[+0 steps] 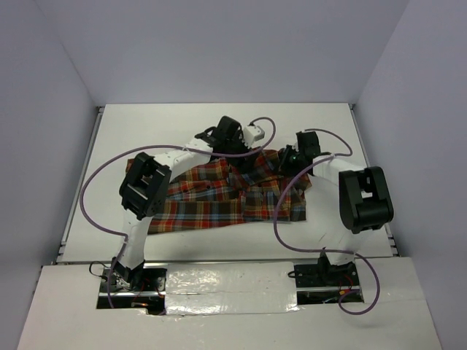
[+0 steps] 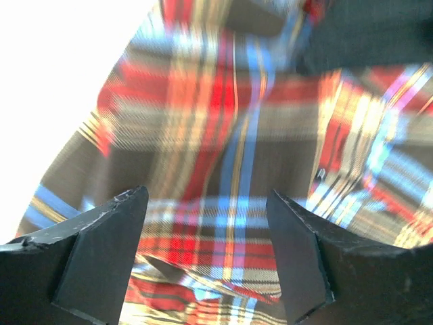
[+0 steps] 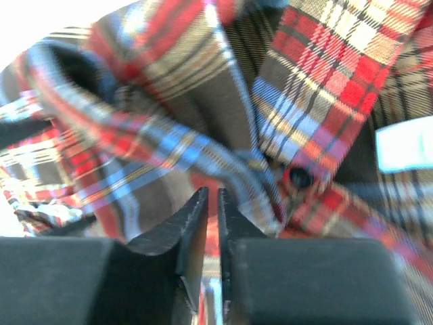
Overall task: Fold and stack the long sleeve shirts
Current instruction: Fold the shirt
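Red plaid shirt [image 1: 219, 200] under gaping left claw [image 2: 206, 195], near-closed right claw [image 3: 212, 196].

I seem to be working in a robotics lab: a white table [image 1: 219, 124] boxed in by plain pale walls [image 1: 219, 44], the left arm [image 1: 144, 188] and right arm [image 1: 365, 198] bolted at its near edge, purple cables [image 1: 86, 191] looping off them.

Your left arm [image 1: 146, 186], at frame left, and right arm [image 1: 365, 198], at frame right, had white links and boxy black joint housings. A purple cable [image 1: 81, 195] looped beside each. Your left gripper [image 2: 206, 195] and right gripper [image 3: 212, 196] carried matte black wedge fingers, the left one's edges chipped pale.
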Controlling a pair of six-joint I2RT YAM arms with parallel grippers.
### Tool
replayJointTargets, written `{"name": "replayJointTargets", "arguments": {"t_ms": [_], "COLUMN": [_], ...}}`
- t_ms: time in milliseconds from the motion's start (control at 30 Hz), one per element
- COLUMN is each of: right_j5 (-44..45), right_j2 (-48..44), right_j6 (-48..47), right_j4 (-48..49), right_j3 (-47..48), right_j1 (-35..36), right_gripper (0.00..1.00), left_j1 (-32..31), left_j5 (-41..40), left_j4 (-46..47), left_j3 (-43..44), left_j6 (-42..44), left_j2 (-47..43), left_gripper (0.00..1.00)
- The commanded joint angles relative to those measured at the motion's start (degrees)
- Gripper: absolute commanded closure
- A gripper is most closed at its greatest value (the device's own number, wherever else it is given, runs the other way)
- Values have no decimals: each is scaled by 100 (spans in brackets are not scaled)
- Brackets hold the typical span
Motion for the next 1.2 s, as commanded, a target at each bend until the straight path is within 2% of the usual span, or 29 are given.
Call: {"name": "replayJointTargets", "arguments": {"t_ms": [0, 167, 233, 267, 333, 467, 533, 667, 767, 967, 1033, 1133, 1167], "right_j5": [259, 479, 550, 524, 436, 129, 14, 163, 207, 400, 366, 278, 269], "right_j2": [-916, -1830, -2033, -2208, -2367, -2762, -2991, -3686, -3739, -4020, -4064, -3950, -3915], "right_j6": [-263, -105, 35, 158, 255, 449, 563, 686, 748, 897, 1011, 985, 959], "right_j4": [-248, -687, -993, -1082, -1345, -1786, -1987, -2024, -2015, -2077, -2024, -1901, -1901], "right_j3": [164, -73, -205, -275, -521, -986, -1329, -1944, -2340, -2683, -2736, -2754, -2728], "right_j1": [-87, -218, -280, -315, -507, -1202, -1439, -1519, -1519, -1511, -1519, -1519, -1519], "right_gripper": [80, 66, 57, 48, 40, 39, 38, 39, 40, 40, 40, 40, 40], "left_j1": [29, 108, 318, 423, 845, 1829, 2584, 3804, 4228, 4739, 4740, 4574, 4329], "left_j5": [237, 54, -52, -70, -332, -887, -905, -888, -835, -905, -958, -685, -703], "left_j4": [-226, -726, -1120, -1262, -1630, -2263, -2423, -2214, -2274, -2161, -2064, -1723, -1555], "left_j3": [621, 1289, 1570, 1641, 1659, 1361, 1036, 175, -265, -923, -1249, -2179, -2756], "left_j6": [-28, -335, -467, -476, -398, -20, 77, 384, 727, 982, 1210, 2236, 3014], "left_j2": [-91, -82, -73, -99, -292, -740, -960, -1356, -1269, -1556, -1830, -2646, -3118], "left_gripper": [16, 14, 14, 15, 15, 16, 17, 15, 16, 19, 24, 33, 34]}}
